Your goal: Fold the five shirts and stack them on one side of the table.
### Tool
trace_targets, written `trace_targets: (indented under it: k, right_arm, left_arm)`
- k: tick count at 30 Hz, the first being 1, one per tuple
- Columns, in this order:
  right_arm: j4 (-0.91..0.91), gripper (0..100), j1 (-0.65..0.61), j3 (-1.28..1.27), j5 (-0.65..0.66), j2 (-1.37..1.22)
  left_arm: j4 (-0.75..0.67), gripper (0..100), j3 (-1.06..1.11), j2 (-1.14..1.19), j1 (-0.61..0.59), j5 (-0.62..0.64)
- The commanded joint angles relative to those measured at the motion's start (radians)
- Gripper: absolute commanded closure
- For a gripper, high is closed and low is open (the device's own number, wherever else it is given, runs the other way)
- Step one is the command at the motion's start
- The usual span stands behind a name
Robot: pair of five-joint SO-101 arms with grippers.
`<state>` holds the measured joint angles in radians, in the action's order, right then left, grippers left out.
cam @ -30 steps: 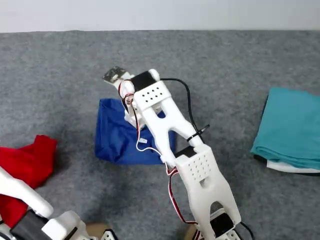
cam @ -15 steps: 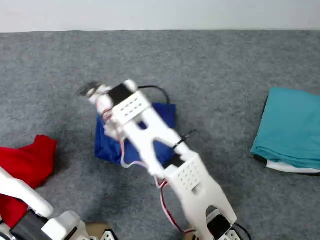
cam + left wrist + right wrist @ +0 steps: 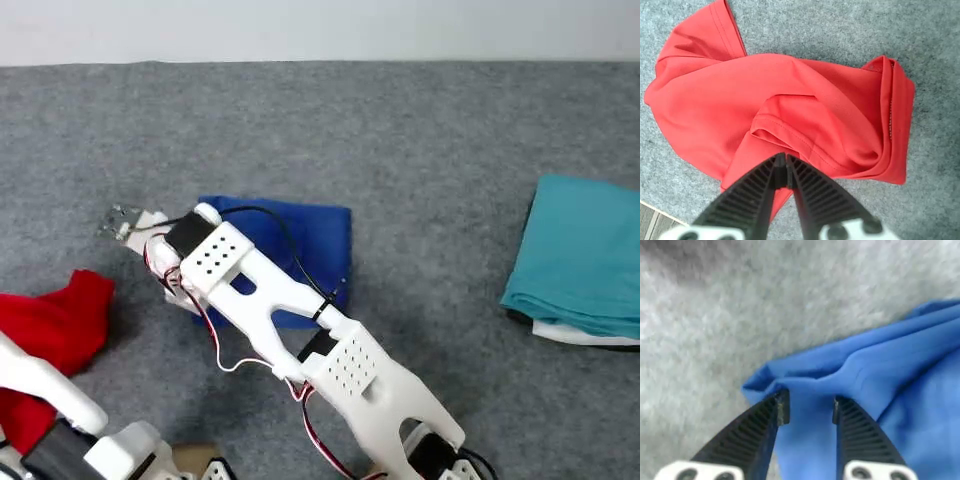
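Blue shirt (image 3: 880,390) corner under released right gripper (image 3: 809,411); left gripper (image 3: 785,165) clenched over red shirt (image 3: 790,95); high view adds teal shirt (image 3: 585,250).

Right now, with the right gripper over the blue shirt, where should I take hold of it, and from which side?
Probably the folded corner of the blue shirt, where the layers bunch into a raised ridge. The shirt lies flat, so bring the open right gripper straight down from above, with one finger on the table side.
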<state>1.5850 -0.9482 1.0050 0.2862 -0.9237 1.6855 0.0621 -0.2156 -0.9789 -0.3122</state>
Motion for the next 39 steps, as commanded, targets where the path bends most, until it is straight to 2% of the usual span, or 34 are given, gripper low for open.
trace_targets:
  k: [1,6,11,20,23,26,28,39]
  right_arm:
    - [-0.005,84.5,0.001,0.147,-0.005,0.013]
    - [0.102,84.5,0.001,0.313,-0.003,0.013]
    - [0.165,84.5,0.033,0.367,-0.002,0.007]
    - [0.182,84.2,0.255,0.365,-0.012,-0.030]
    - [0.205,83.7,0.314,0.365,-0.072,-0.048]
    - [0.205,78.4,0.355,0.364,-0.110,-0.070]
    - [0.205,76.4,0.361,0.364,-0.121,-0.088]
    - [0.203,81.6,0.337,0.367,-0.123,-0.185]
  left_arm:
    - [-0.005,99,-0.004,-0.044,-0.006,0.005]
    - [-0.006,99,-0.004,-0.044,-0.006,0.005]
    - [-0.011,99,-0.004,-0.044,-0.003,0.005]
    - [-0.011,99,-0.004,-0.044,-0.003,0.002]
    - [-0.011,99,-0.004,-0.044,-0.002,0.002]
    - [-0.011,99,-0.004,-0.041,0.002,0.002]
    - [-0.011,99,-0.004,-0.040,0.002,0.002]
    - [-0.011,99,-0.002,-0.037,0.002,0.002]
